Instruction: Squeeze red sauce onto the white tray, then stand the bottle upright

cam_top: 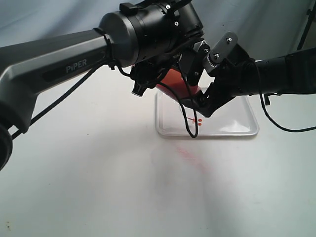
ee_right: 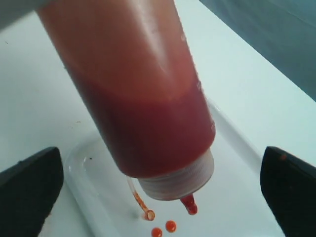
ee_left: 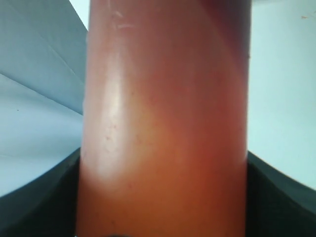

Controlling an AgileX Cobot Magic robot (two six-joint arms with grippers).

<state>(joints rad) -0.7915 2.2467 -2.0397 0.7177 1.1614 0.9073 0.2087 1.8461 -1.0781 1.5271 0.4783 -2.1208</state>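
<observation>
A white table runs back to a blue-grey cloth backdrop, and the white tray lies on it as the fixed mark. The bottle hangs upside down over the near left part of the tray, tilted, with its nozzle just above the tray floor. A few small drops of red sauce already sit on the tray under the nozzle. A dull pink smear marks the table in front of the tray.

The left claw holds the bottle's body, with dark fingers pressed to both sides. The right claw is spread wide on either side of the bottle near the tray and touches nothing.

The squeeze looks to be next. To do it well, I would press slowly and evenly and keep the nozzle over the tray, well inside its rim. I would let the last drop fall before tipping the bottle upright.

The only readable writing is "PiPER" on the left arm; the bottle shows no label.
</observation>
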